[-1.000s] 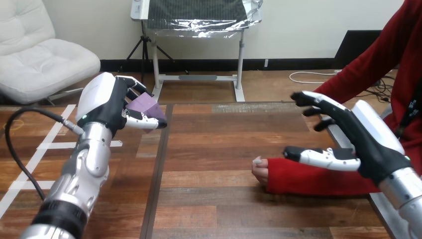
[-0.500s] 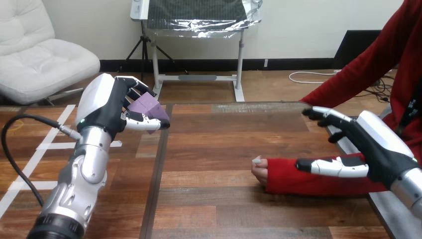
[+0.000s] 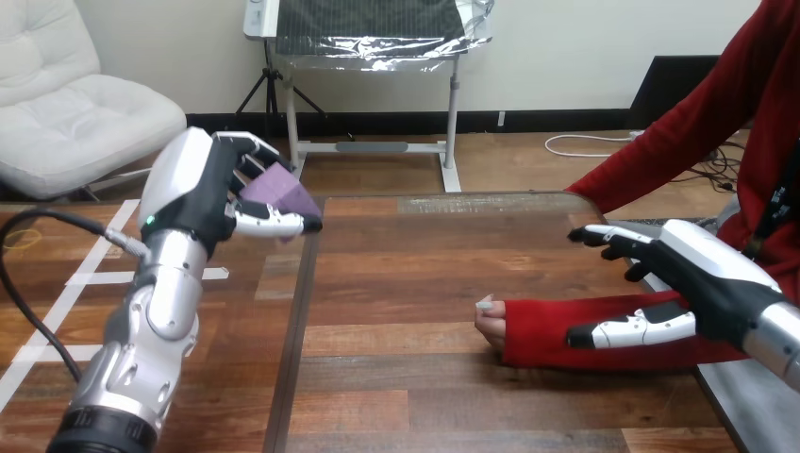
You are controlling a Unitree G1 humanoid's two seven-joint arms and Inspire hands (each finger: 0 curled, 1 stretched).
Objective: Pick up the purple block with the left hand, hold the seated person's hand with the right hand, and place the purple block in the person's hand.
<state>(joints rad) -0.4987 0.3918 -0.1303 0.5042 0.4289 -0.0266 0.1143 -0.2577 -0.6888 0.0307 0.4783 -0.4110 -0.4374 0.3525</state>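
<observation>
1. The left hand [image 3: 193,193] is raised above the left part of the table [image 3: 396,264]. Its fingers are curled over the purple block [image 3: 280,192] and its thumb closes in beneath, so the block is clamped clear of the wood.
2. The person's hand [image 3: 491,323] rests on the table right of centre (loosely closed), and the red sleeve [image 3: 547,332] lies flat behind it.
3. The right hand [image 3: 703,278] is over the forearm, well back from the person's hand. Its fingers are straight and spread, and its thumb stretches along the sleeve.
4. Whether that thumb touches the sleeve or only hangs above it is hard to tell.
</observation>
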